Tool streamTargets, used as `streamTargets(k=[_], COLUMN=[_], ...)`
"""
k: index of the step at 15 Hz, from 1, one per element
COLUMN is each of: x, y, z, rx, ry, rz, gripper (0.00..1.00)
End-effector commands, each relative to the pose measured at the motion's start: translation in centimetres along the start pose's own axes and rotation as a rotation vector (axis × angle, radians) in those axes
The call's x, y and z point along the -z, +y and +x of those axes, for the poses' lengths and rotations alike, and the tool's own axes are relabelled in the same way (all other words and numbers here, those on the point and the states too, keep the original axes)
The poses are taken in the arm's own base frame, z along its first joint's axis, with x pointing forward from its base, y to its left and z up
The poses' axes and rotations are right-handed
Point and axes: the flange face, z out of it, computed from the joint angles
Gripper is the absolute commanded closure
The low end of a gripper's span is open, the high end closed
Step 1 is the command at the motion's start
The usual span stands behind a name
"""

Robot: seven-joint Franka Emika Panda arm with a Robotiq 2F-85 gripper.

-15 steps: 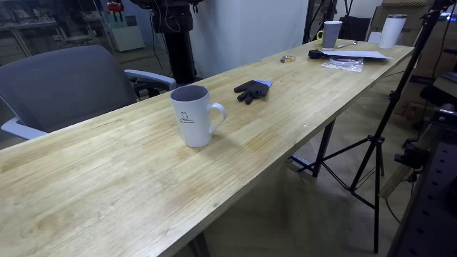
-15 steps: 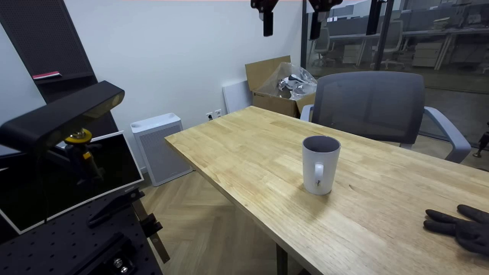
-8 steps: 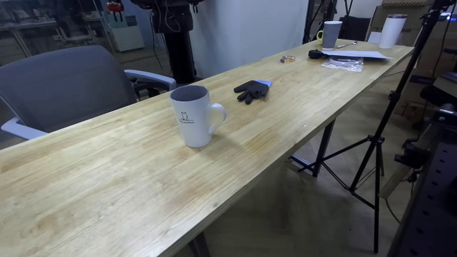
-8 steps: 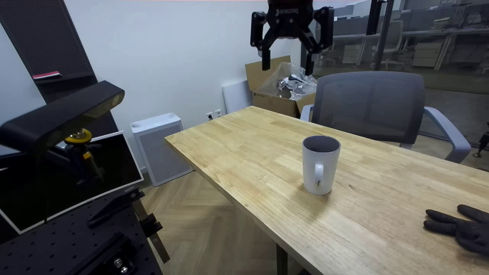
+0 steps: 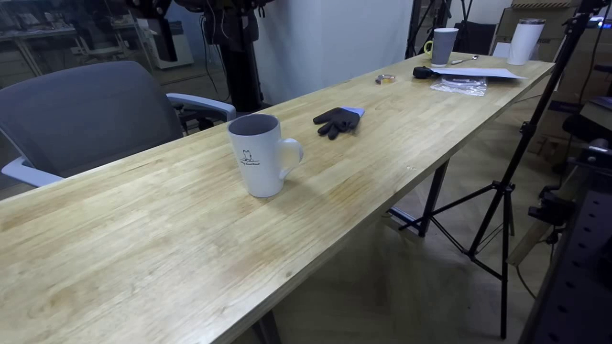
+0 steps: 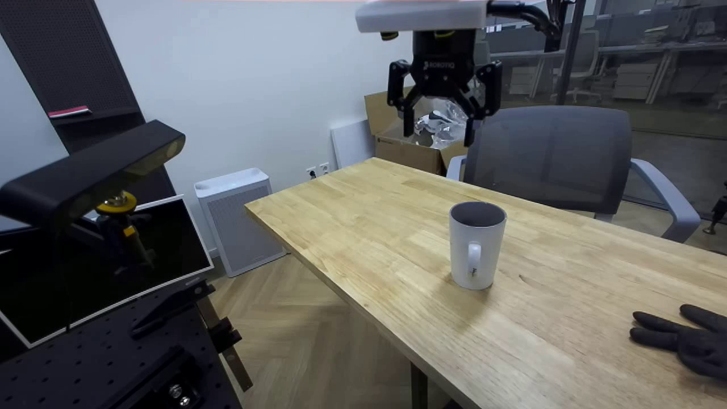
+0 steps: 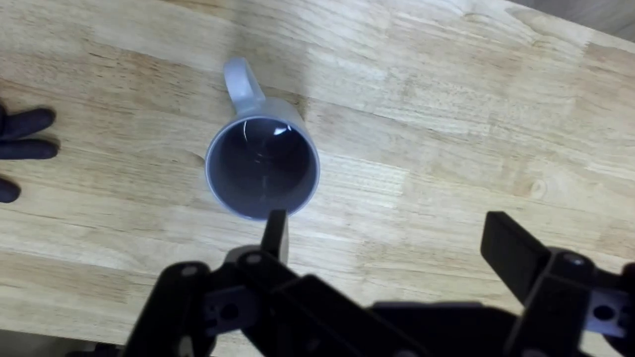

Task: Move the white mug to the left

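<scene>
The white mug [image 5: 258,167] stands upright on the wooden table in both exterior views [image 6: 483,241]. It is plain white with a small black drawing, a loop handle and a dark grey inside. In the wrist view the mug [image 7: 263,168] is seen from above, with its handle toward the top. My gripper [image 6: 438,140] is open and empty, well above the table, higher than the mug and apart from it. In the wrist view the gripper [image 7: 387,215] has its left fingertip overlapping the mug's rim, and bare table shows between the fingers.
A dark glove [image 5: 338,120] lies beside the mug on the table [image 5: 143,248]. A grey cup [image 5: 443,47], a white tumbler [image 5: 526,42] and paper [image 5: 478,72] are at the far end. An office chair [image 6: 548,159] stands against one long edge.
My gripper has come down into view in an exterior view and moved nearer to the table, its fingers staying open. The mug has not moved.
</scene>
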Motion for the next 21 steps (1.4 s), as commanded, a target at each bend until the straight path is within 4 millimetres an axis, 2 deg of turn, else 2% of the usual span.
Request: streamTargets(k=[1, 10, 11, 14, 21], x=[-1.3, -5.0, -4.8, -5.4, -5.3], y=[1.1, 2.7, 2.5, 2.6, 2.7], z=[1.5, 2.1, 1.3, 1.5, 1.7], rx=[0.004, -0.029, -0.017, -0.02, -0.02], ry=[0.028, -0.024, -0.026, -0.033, -0.03], rz=[0.008, 0.014, 0.012, 0.014, 0.014], gripper=[0.0, 0.0, 0.0, 0.0, 0.0])
